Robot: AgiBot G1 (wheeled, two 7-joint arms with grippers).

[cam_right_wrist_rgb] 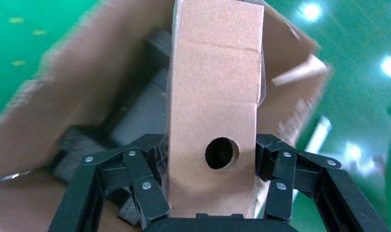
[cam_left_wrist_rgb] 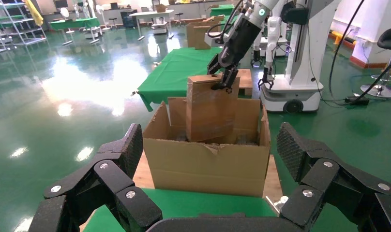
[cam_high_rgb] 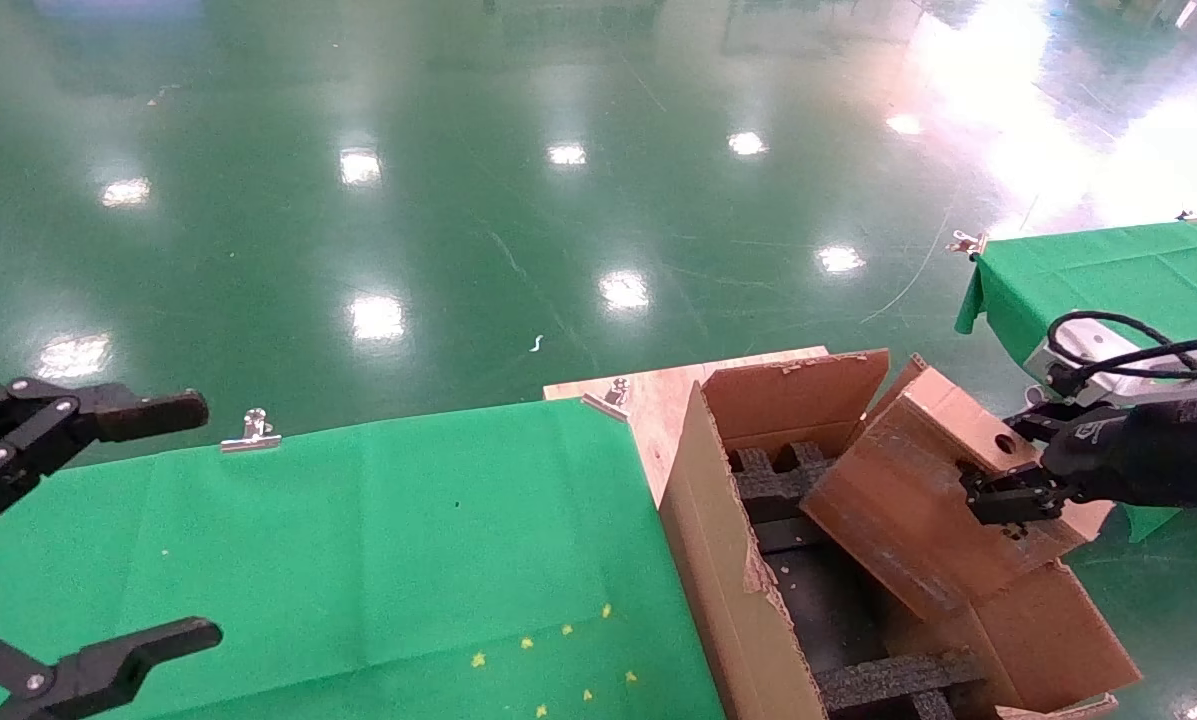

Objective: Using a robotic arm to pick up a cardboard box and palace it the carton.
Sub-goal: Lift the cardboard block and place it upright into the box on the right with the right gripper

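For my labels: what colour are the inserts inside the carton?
Black inserts; the head view shows them best.

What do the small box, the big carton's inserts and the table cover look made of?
Cardboard box, held by the right gripper: matte brown cardboard, scuffed, with punched round holes. Inserts in the carton: likely black foam, blocky and coarse-textured. Table cover: seemingly thin green cloth, creased and clipped at the edge.

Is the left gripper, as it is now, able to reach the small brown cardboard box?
Probably not. The left gripper hangs open over the green cloth, and the small brown cardboard box is already clamped by the right gripper above the large torn carton.
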